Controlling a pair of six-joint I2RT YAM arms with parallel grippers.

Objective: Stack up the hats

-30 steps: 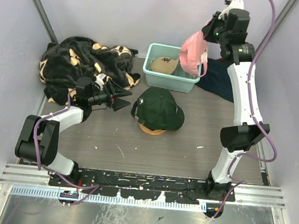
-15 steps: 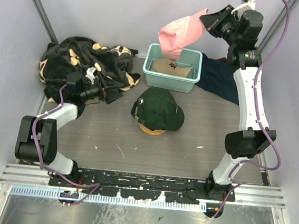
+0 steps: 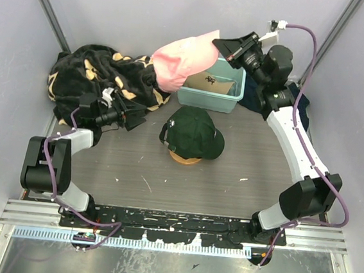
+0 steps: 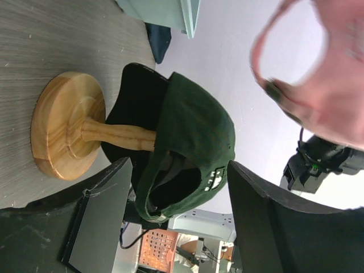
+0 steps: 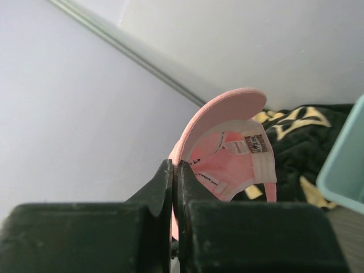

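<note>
A dark green hat [image 3: 194,132] sits on a wooden stand [image 3: 185,157] mid-table; it also shows in the left wrist view [image 4: 190,133]. My right gripper [image 3: 224,47] is shut on the edge of a pink hat [image 3: 180,60], held high in the air left of the teal bin; the wrist view shows its underside [image 5: 239,162] pinched between the fingers [image 5: 168,182]. A tan hat [image 3: 214,83] lies in the teal bin [image 3: 205,99]. My left gripper [image 3: 139,114] is open and empty, low, left of the green hat. The black hat is not in view.
A big black blanket with tan marks [image 3: 97,77] is heaped at the back left. A dark navy cloth [image 3: 263,96] lies right of the bin, under my right arm. Walls close in on the left, back and right.
My right arm has swung the pink hat from above the bin leftward, toward the blanket. My left gripper has drawn back a little to the left.
</note>
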